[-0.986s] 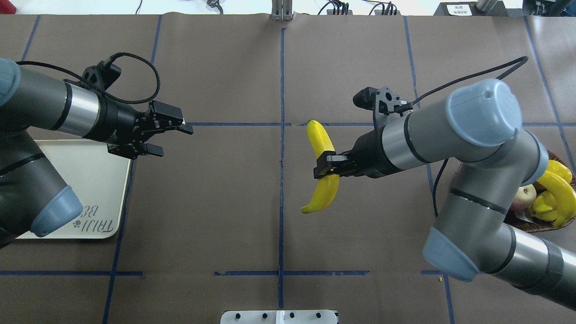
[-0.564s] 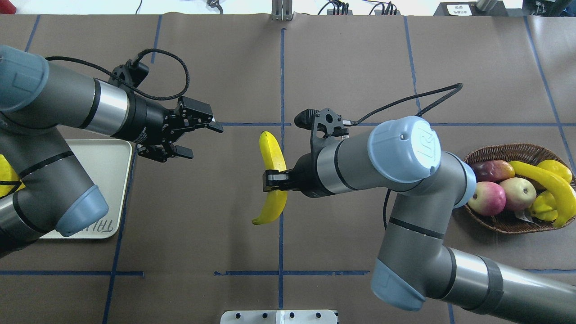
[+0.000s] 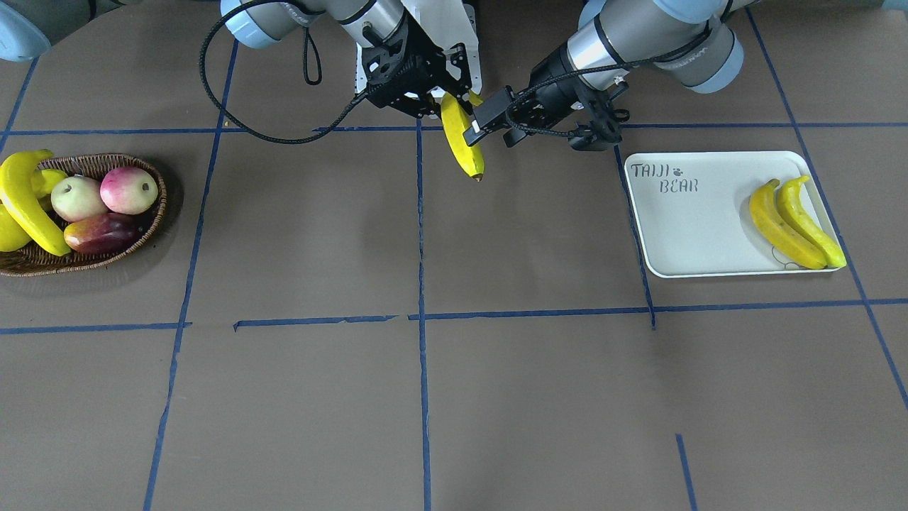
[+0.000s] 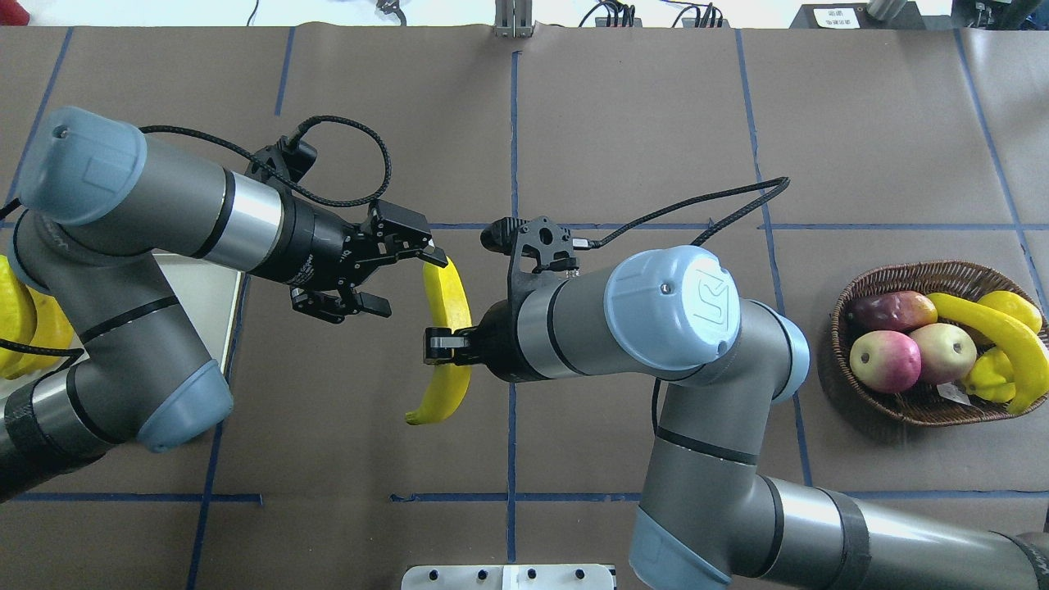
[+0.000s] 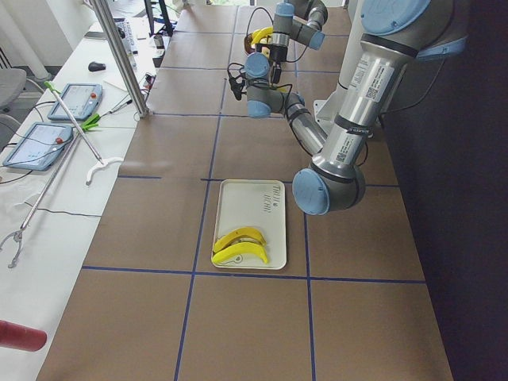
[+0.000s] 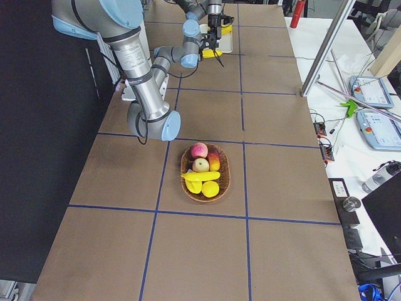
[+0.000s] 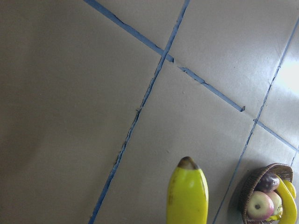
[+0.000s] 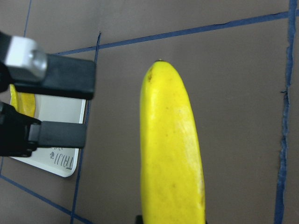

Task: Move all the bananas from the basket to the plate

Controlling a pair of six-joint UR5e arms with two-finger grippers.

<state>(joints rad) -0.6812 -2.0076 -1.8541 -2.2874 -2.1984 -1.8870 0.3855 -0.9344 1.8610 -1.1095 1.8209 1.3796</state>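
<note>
Right now your right gripper (image 4: pixel 438 345) is clamped across the middle of one banana (image 4: pixel 447 297). It holds the fruit clear of the table (image 4: pixel 328 459) near the centre, ends pointing to 12 and 6 o'clock in the overhead view. From 9 o'clock the left gripper (image 4: pixel 416 287) faces it, jaws spread wide with nothing between them. Its upper finger (image 4: pixel 426 254) sits just beside the banana's 12 o'clock end, and your right wrist view shows a strip of table between the fingers and the fruit. The plate (image 3: pixel 695 234) lies at 9 o'clock from the held banana, with two bananas (image 3: pixel 784 227) side by side at the end away from its lettering. The basket (image 4: pixel 918 414) sits at 3 o'clock, with one long banana (image 4: pixel 987 328) lying across the other fruit (image 4: pixel 889 360).
</note>
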